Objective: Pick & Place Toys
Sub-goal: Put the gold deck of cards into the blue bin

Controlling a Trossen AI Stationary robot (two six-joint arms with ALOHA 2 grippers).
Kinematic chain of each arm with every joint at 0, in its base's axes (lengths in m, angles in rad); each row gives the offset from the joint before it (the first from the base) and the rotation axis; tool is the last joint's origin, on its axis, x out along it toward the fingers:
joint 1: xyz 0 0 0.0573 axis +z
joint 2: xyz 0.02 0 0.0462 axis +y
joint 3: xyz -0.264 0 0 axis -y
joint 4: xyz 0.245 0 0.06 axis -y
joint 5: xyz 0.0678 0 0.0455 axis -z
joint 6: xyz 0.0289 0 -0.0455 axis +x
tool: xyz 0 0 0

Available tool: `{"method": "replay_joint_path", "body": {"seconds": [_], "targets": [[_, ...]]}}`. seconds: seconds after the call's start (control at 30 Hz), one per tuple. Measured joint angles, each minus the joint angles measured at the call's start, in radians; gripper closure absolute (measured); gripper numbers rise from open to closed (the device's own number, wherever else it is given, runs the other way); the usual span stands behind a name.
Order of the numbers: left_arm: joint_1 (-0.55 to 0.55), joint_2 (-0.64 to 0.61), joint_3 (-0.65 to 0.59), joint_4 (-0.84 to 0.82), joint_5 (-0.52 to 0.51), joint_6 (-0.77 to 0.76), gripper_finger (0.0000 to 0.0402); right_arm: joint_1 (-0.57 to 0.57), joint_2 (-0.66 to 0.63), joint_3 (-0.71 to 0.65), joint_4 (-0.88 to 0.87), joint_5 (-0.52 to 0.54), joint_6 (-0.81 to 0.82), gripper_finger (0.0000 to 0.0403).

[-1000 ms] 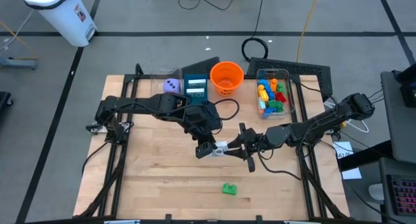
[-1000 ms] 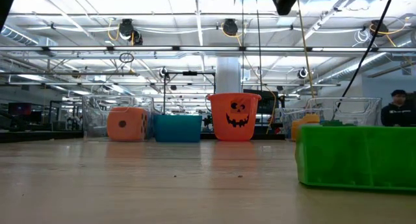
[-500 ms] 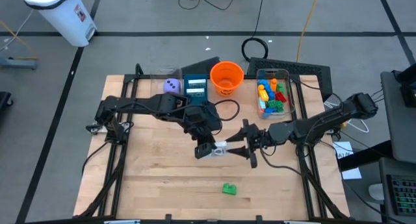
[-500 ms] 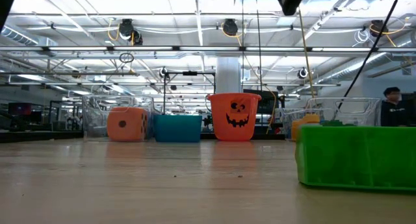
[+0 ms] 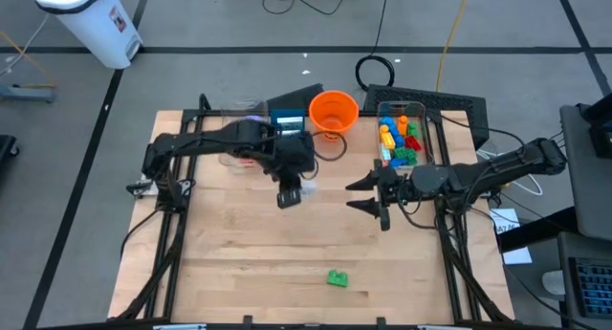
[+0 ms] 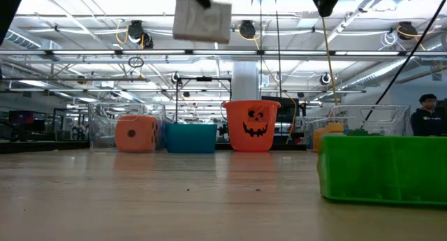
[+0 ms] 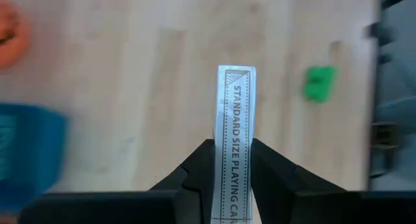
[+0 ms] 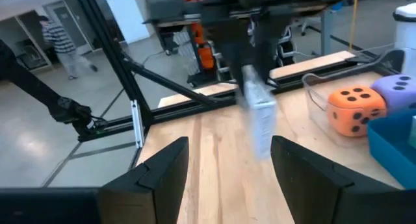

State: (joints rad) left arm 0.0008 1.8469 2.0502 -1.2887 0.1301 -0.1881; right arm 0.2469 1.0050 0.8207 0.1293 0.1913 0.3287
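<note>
A: Where do we see the card box (image 7: 235, 143)?
B: We see it pinched between the fingers of the left tool (image 5: 290, 193), lifted off the counter (image 5: 229, 263) just in front of the teal box (image 5: 287, 125).
A: And the right tool (image 5: 368, 196)?
B: We find it spread wide and holding nothing, beside the clear bin (image 5: 427, 148) of bricks (image 5: 400, 139). A green brick (image 5: 337, 278) lies alone near the counter's front edge.
</note>
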Motion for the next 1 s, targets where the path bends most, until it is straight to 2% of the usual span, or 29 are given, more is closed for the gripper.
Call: {"method": "replay_joint_path", "body": {"seconds": [0.2,0.4,0.57,0.87,1.0], "targets": [[0.121,0.000,0.000,-0.075,-0.048,0.135,0.0312,-0.010,0.003,0.000,-0.023,0.079,0.008,0.0197],[0.274,0.000,0.000,-0.074,-0.113,0.286,0.0311,-0.029,0.004,-0.025,-0.028,0.150,0.038,0.0198],[0.383,0.000,-0.006,-0.025,-0.108,0.392,0.0310,-0.074,0.005,-0.057,-0.029,0.154,0.101,0.0198],[0.447,0.000,-0.165,0.087,-0.102,0.552,0.0310,-0.171,0.005,-0.113,-0.029,0.153,0.212,0.0202],[0.466,0.000,-0.236,0.135,-0.043,0.595,0.0310,-0.198,0.005,-0.131,-0.028,0.154,0.261,0.0202]]}}
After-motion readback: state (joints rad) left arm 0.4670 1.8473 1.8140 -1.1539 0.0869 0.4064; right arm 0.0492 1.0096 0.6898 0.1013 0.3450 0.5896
